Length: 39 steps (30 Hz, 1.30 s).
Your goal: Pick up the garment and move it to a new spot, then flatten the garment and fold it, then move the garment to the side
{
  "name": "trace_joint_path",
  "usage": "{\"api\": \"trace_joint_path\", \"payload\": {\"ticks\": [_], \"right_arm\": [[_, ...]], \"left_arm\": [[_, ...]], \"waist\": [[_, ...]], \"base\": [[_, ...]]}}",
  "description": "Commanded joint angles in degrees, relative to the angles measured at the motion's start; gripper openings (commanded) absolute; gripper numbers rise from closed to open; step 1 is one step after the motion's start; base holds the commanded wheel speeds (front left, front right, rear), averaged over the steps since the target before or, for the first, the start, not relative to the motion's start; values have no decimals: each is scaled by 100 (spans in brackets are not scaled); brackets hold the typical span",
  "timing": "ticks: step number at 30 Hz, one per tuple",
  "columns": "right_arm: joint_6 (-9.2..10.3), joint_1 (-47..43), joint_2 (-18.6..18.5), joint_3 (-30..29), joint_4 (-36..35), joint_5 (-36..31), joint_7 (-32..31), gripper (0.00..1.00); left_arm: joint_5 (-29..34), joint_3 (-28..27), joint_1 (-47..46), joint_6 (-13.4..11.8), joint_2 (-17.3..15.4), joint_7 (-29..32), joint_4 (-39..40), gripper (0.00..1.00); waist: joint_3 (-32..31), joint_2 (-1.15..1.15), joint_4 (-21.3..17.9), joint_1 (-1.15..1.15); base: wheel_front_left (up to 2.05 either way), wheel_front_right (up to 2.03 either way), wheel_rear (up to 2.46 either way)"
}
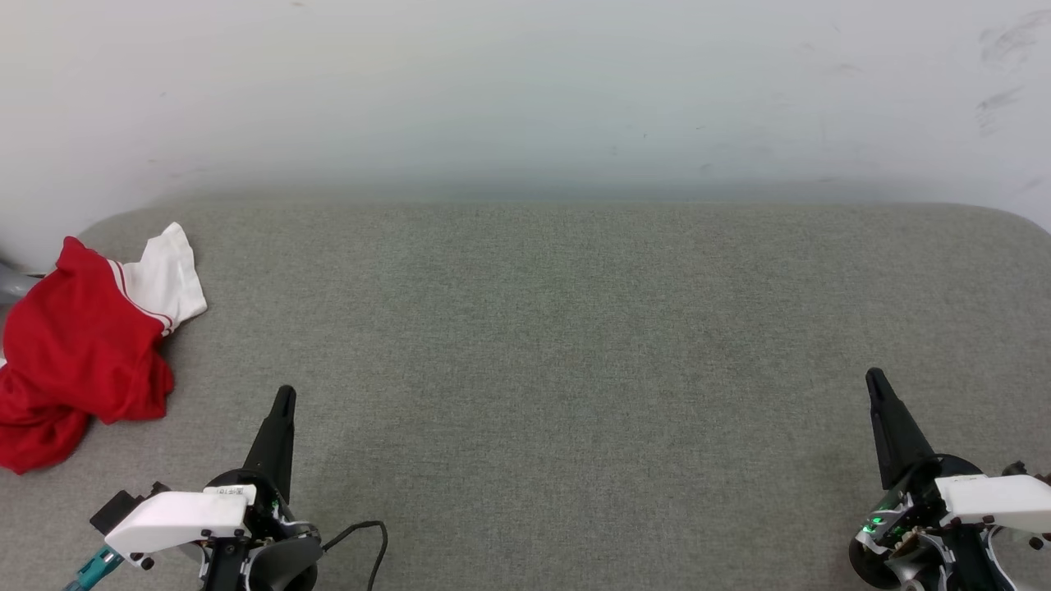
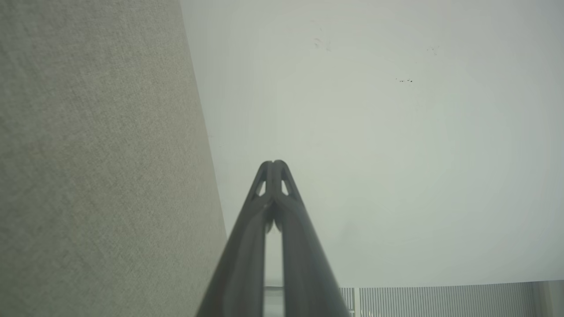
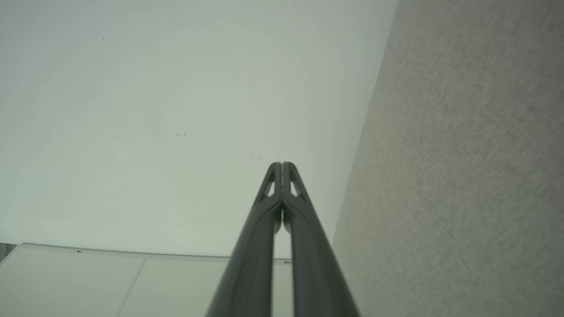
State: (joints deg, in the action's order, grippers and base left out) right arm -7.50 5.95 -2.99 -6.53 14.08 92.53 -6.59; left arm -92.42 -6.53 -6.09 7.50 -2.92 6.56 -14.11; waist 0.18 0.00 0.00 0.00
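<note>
Garment [image 1: 82, 353] is lying crumpled, perhaps overhanging the surface's [image 1: 575, 369] left edge; left gripper [image 1: 284, 394] and right gripper [image 1: 875, 377] are sitting clenched, empty

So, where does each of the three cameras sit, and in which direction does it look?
Head view: on the head, facing forward and down at the grey surface, with the red garment crumpled at its left edge; left claw and right claw, both shut, at the lower corners.
Left wrist view: on the left wrist, facing along the shut left claw toward the pale wall; grey surface on its left.
Right wrist view: mirrored, along the right claw; grey surface on its right.
Shared: both wrist views meet the same wall and surface.
</note>
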Motion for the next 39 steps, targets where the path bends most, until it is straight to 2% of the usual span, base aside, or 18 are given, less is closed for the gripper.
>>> {"api": "trace_joint_path", "payload": {"ticks": [1, 24, 25, 33, 39], "right_arm": [[3, 67, 18, -1, 5, -30, -9, 0], [2, 66, 18, 2, 5, -28, -7, 0], [-1, -9, 0, 1, 14, 2, 0, 100], [0, -166, 4, 36, 84, -153, 163, 100], [0, -194, 4, -40, -20, -640, 333, 100]], "left_arm": [[10, -14, -38, 13, 6, 14, 2, 0], [8, -14, -38, 13, 6, 12, 2, 0], [0, 4, 7, -1, 1, -1, -18, 100], [123, 64, 146, -2, 12, -165, -28, 100], [544, -26, 147, -12, 11, -335, 47, 100]], "waist": [[0, 0, 0, 0], [0, 0, 0, 0], [0, 0, 0, 0], [5, 0, 0, 0], [12, 0, 1, 0]], "base": [[0, 0, 0], [0, 0, 0], [0, 0, 0], [0, 0, 0], [0, 0, 0]]}}
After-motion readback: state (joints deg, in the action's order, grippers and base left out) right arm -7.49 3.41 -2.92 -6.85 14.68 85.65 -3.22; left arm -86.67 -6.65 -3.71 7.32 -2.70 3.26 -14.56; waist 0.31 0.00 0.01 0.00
